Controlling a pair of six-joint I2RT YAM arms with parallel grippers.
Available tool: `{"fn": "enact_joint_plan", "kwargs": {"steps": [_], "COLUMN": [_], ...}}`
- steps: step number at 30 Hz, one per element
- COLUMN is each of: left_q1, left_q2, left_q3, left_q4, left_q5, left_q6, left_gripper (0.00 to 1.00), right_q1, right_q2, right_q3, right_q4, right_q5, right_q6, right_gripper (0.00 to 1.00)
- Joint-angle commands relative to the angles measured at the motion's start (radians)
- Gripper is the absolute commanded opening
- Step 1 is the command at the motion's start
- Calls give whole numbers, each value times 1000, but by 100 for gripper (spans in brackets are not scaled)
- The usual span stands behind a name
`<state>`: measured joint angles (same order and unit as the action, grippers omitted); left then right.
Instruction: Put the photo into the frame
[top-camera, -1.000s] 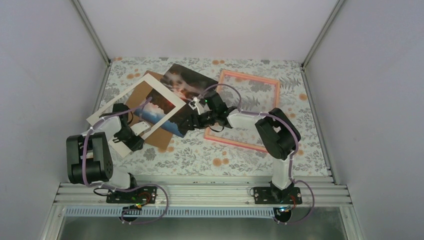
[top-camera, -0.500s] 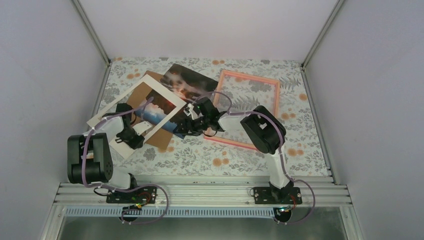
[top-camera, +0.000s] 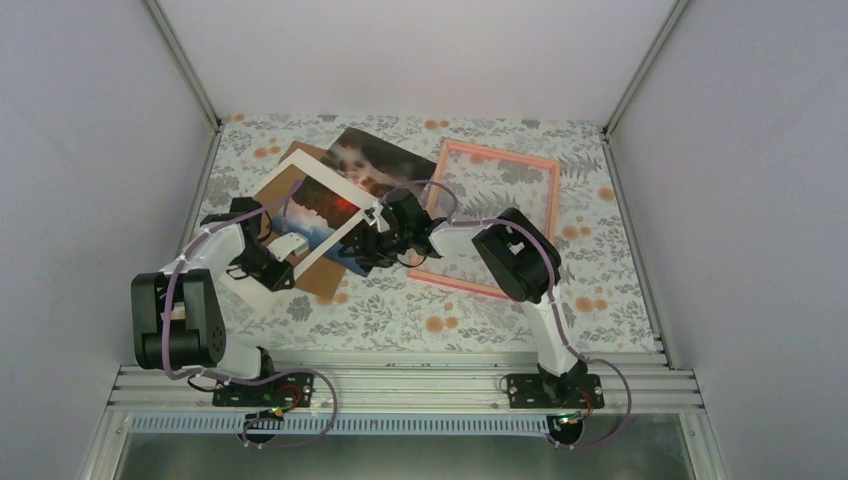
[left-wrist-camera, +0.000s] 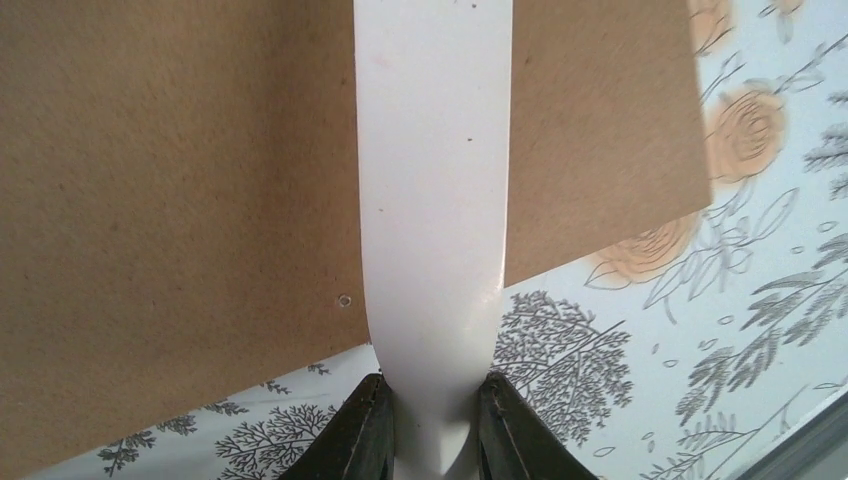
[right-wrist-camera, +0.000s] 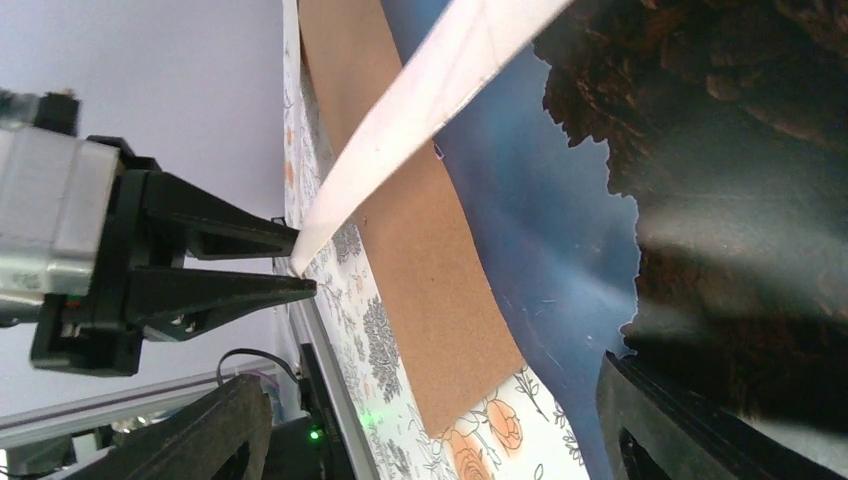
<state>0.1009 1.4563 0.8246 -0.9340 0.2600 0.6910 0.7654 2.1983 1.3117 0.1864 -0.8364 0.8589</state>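
- Leftmost, the left tool (left-wrist-camera: 432, 388) is clenched on the near strip of the white mat (left-wrist-camera: 432, 150). Its two dark fingers (left-wrist-camera: 368, 430) press on either side of the card, which bows slightly between them.
- From the right wrist view, that gripped end of the mat slants up off the things beneath it, with its tip sitting between the left tool's fingertips.
- Under the mat lies the brown board (left-wrist-camera: 180, 180), flat on the floral table (top-camera: 400, 310). One of its corners sticks out toward the arms.
- Next, the photo (top-camera: 372, 160) lies slantwise on the board, left of the table's middle and picture side up. Its blue sky and red glow show through the mat's window, and its dark far end reaches out past the mat. It is outside the frame, with its right side just beside the frame's left border.
- Over the photo's near right part, the right tool (right-wrist-camera: 432, 380) hangs released. Its fingers are spread wide with nothing between them but the print and the board edge below. Whether they touch the print cannot be told.
- Furthest right, the frame (top-camera: 500, 153) lies flat on the table with the floral pattern showing through its clear pane. The right arm's forearm crosses its near left corner.
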Motion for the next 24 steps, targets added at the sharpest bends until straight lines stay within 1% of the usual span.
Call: {"fn": "enact_joint_plan", "kwargs": {"steps": [1,6,12,15,18,21,24], "left_q1": [-8,-20,-31,-37,-45,-52,-62], "left_q2": [-36,-53,-67,-67,-61,-60,-55], "left_q3": [44,65,92,106,115,121,131], "left_q4": [-54,-81,-109,-111,-108,-106,-102], "left_q5": [72,113,153,162,165,172,184], "left_q6": [-21,1,24,17,7,-4,-20], "left_gripper": [21,21,21,21,21,21,21], "right_q1": [6,5,-4,-8,-8,-9,-8], "right_q2": [36,66,81,96,99,101,112], "right_q3": [14,58,76,94,106,125,137], "right_q4": [6,48,133,152,189,201,234], "right_q5": [-1,-10,-7,-11,-7,3,0], "right_q6": [95,182,301,340,382,409,454], "right_gripper": [81,81,78,77,75,68,58]}}
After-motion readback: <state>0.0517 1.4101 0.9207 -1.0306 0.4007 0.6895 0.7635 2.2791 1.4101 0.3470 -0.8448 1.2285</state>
